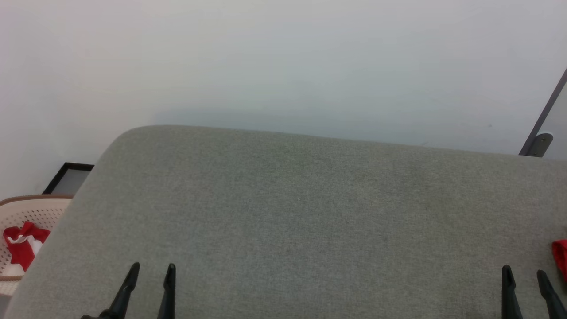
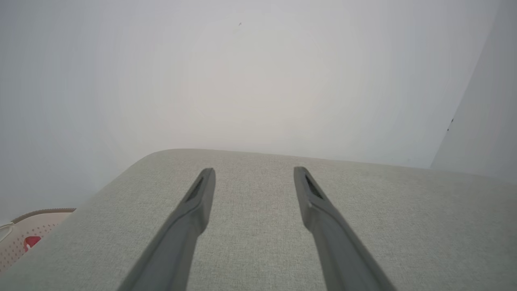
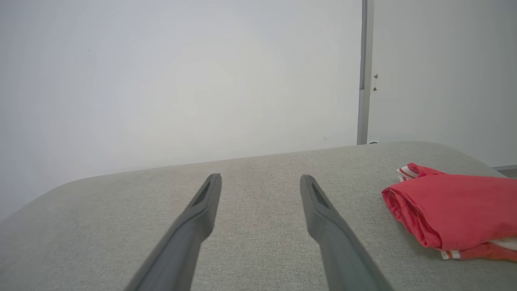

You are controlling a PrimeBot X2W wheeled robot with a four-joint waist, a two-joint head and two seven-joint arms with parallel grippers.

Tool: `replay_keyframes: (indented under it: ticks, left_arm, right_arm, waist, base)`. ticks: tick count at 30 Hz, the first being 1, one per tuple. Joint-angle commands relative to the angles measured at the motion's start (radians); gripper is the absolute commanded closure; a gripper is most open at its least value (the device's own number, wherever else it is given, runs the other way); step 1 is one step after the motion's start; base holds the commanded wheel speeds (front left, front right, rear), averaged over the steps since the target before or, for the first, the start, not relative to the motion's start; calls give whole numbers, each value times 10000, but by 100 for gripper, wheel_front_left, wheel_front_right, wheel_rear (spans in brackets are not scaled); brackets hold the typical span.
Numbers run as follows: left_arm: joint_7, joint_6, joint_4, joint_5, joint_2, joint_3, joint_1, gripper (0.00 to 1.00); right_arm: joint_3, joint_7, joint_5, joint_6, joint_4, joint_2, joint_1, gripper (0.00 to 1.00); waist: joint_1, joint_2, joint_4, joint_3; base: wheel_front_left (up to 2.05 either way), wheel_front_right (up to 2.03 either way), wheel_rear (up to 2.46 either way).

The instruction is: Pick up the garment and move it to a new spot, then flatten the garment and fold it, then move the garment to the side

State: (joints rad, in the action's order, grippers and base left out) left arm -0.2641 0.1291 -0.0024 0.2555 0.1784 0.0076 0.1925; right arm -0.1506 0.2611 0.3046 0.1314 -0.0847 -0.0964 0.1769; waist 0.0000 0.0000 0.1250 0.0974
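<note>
The garment (image 3: 456,210) lies folded at the right side of the grey cloth-covered table (image 1: 283,199), just beside the right gripper (image 1: 524,271). Its jaws and those of the left gripper (image 1: 153,268) stand apart, empty. The task looks nearly finished, so any retreat should avoid brushing the fold. A basket (image 1: 44,212) holding a small red-and-white cloth (image 1: 22,248) stands left, and I see nothing in the way.
</note>
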Motion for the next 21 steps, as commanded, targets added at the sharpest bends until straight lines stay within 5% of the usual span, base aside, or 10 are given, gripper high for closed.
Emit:
replay_keyframes:
  ticks: [1, 15, 16, 21]
  left_arm:
    - [6, 12, 7, 66, 21, -16, -57, 0]
    - [6, 12, 6, -81, 169, -97, -113, 0]
    - [0, 0, 27, -42, 153, -65, -41, 100]
    - [6, -2, 487, -13, -23, -136, 155, 100]
  right_arm:
    - [58, 26, -61, -17, 44, 23, 20, 0]
    - [296, 28, 70, -17, -45, 114, -280, 0]
    - [313, -2, 35, 0, -52, 88, -154, 100]
    - [320, -67, 51, 2, -502, 190, 16, 100]
  waist:
    - [0, 0, -2, 9]
    - [0, 0, -89, 47]
    - [0, 0, -87, 48]
    - [0, 0, -101, 47]
  base:
    - [0, 0, 0]
    - [0, 0, 0]
    - [0, 0, 0]
    - [0, 0, 0]
